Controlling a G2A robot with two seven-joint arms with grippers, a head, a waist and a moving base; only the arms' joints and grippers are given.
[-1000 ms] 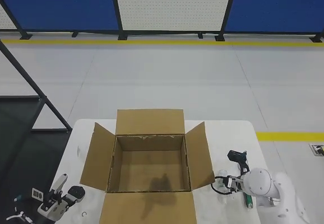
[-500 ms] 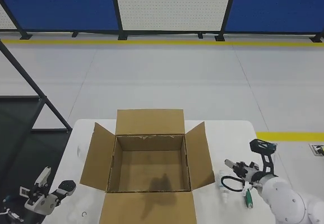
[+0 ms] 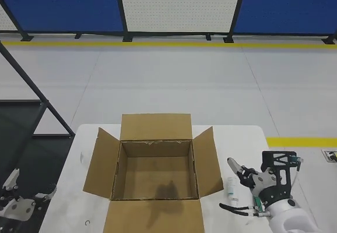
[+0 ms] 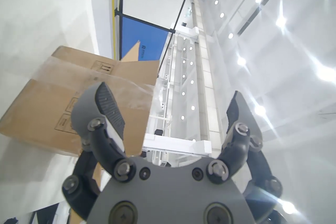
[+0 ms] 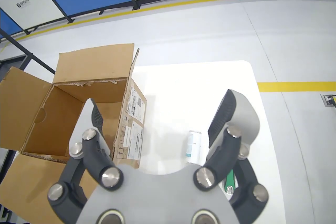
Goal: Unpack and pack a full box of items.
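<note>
- Open cardboard box (image 3: 155,169) is set on the white counter (image 3: 238,140), flaps spread.
- Small white bottle (image 3: 231,186) is laid flat just right of the box.
- Right hand (image 5: 161,104) is held over the bottle beside the box, spread wide, nothing gripped.
- Left hand (image 4: 170,92) is held well left of the box, spread wide, nothing gripped.
</note>
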